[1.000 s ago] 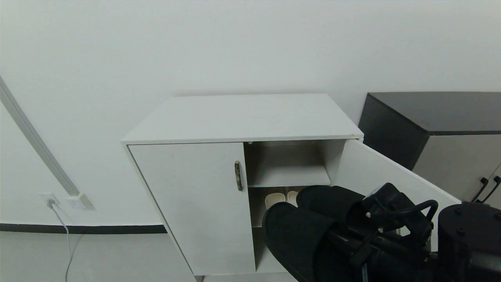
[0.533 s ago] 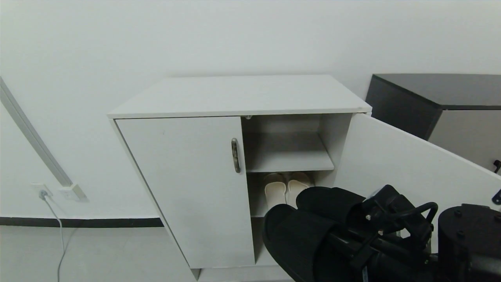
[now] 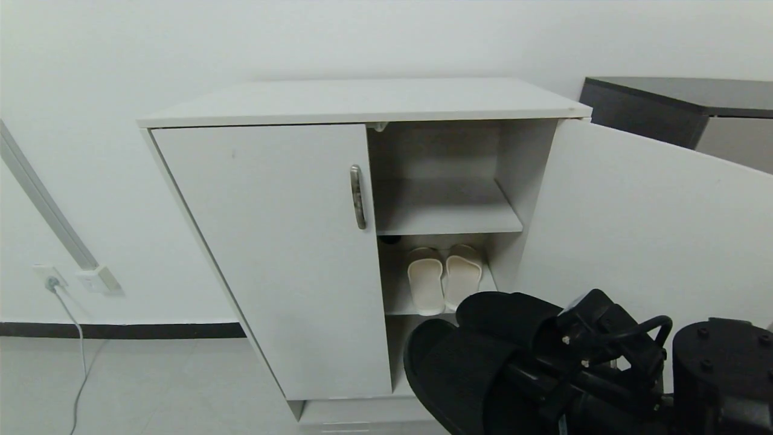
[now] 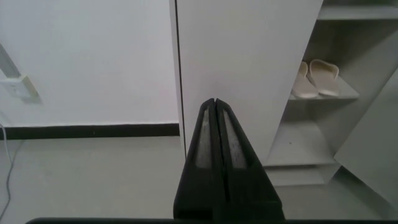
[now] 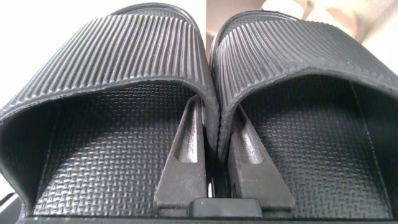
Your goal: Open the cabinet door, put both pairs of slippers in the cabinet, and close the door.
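The right gripper pinches the black slippers before the open cabinet, partly hiding its lowest shelf; the left gripper is closed and empty.

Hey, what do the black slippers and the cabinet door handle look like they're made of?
Black slippers: likely matte rubber or foam, going by the moulded ribs and pebbled footbed. Door handle: apparently brushed metal, with a dull grey sheen.

Black ribbed slippers, cream slippers

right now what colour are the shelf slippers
Slippers are cream; head view shows them best.
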Controlling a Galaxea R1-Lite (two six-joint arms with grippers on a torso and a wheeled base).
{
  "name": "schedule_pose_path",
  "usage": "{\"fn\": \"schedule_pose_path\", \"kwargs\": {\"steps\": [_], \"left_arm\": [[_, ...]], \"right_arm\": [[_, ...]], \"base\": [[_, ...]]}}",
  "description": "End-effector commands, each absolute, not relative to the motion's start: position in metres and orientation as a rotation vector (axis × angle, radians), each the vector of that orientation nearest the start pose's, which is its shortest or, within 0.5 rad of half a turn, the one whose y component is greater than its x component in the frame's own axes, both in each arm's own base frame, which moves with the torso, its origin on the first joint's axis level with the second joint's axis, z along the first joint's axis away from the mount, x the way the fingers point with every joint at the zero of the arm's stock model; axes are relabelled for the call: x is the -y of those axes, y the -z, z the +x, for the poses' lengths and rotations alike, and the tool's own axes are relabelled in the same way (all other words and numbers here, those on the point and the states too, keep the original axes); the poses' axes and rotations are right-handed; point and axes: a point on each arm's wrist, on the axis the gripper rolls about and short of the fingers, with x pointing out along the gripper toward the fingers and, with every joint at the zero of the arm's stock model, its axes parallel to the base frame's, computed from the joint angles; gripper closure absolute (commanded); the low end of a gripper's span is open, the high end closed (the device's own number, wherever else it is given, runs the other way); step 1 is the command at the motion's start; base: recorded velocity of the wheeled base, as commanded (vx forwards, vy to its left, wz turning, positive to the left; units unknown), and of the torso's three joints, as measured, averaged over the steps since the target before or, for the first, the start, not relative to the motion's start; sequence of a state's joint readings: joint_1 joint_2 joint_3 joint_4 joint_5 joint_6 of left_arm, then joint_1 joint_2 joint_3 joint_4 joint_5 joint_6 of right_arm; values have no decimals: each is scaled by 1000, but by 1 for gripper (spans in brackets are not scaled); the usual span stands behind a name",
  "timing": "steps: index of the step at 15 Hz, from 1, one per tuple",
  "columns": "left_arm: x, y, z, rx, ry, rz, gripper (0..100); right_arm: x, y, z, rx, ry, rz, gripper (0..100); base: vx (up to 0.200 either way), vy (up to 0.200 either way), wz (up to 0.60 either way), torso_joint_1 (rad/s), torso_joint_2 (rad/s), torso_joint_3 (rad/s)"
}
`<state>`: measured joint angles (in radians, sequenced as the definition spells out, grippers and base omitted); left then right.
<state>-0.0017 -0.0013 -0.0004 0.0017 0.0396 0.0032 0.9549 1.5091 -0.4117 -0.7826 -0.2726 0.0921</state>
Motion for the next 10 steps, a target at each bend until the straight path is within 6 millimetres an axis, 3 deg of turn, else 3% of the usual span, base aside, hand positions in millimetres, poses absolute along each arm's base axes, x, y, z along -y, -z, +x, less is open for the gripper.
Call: {"fn": "schedule_pose_path", "kwargs": {"steps": [1, 3, 10], "left_arm": [[-1, -75, -23, -2, -38, 3, 100], [-1, -75, -23, -2, -38, 3, 100], [-1, -75, -23, -2, -38, 3, 100]], "right_arm": [[-181, -144, 135, -301, -664, -103, 100], [-182, -143, 136, -308, -663, -108, 100], [-190, -138, 137, -293, -680, -118, 100]], "base": [[0, 0, 0, -32, 432, 403], [0, 0, 0, -7, 357, 339], [0, 0, 0, 0, 14, 22]]}}
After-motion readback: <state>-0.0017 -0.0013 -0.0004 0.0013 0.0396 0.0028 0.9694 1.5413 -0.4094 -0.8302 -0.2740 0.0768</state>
